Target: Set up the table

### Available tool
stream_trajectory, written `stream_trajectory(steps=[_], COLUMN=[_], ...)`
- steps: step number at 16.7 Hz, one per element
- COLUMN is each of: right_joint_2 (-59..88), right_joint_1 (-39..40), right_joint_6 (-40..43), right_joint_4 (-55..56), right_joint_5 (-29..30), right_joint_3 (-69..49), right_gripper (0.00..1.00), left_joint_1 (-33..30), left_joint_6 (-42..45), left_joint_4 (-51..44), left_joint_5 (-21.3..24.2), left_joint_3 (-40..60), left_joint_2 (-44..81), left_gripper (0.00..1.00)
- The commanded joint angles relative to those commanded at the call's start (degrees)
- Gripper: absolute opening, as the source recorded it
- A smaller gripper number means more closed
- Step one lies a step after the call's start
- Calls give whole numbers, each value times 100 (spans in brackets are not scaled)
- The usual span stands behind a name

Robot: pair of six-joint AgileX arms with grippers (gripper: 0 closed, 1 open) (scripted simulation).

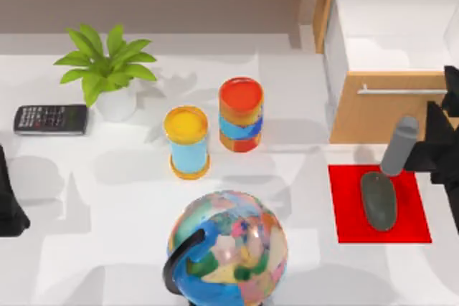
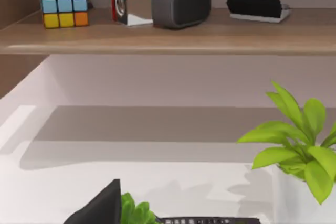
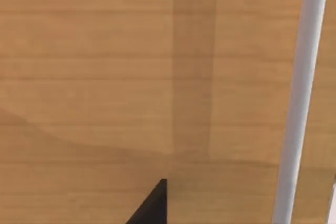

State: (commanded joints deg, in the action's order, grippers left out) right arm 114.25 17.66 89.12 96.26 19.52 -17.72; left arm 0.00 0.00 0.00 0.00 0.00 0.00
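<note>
- White, smooth, flat table (image 1: 107,198) spans the whole workspace; rigid and fixed, I judge, a surface to place things on, not to grasp.
- On it at right, a red rectangular mat (image 1: 412,223) carries a dark grey computer mouse (image 1: 378,200).
- Right gripper (image 1: 437,145) hovers beside the light-brown wooden drawer cabinet (image 1: 373,116); whether the drawer is open I cannot tell.
- Left arm parked at the left edge.
- No readable writing.

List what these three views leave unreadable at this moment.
- Left gripper: cut off by the top view's left edge; fingers hidden.
- Right gripper: cut by the right edge, beside the red mat.
- Calculator: key labels too small.
- Globe: base cut by the bottom edge.
- Drawer cabinet: right wrist view sits too close to show more than wood and handle.
</note>
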Motion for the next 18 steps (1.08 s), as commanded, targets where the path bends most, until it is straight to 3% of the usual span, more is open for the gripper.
stream_trajectory(steps=[7,18], right_joint_2=[0,20], right_joint_1=[0,-4], right_joint_6=[0,-18], right_joint_4=[0,-50], right_joint_5=[0,-24], right_joint_3=[0,-73], right_gripper=[2,0], left_joint_1=[0,0], left_joint_6=[0,0], left_joint_4=[0,0], left_joint_5=[0,0], left_joint_3=[0,0], left_joint_2=[0,0], left_gripper=[100,100])
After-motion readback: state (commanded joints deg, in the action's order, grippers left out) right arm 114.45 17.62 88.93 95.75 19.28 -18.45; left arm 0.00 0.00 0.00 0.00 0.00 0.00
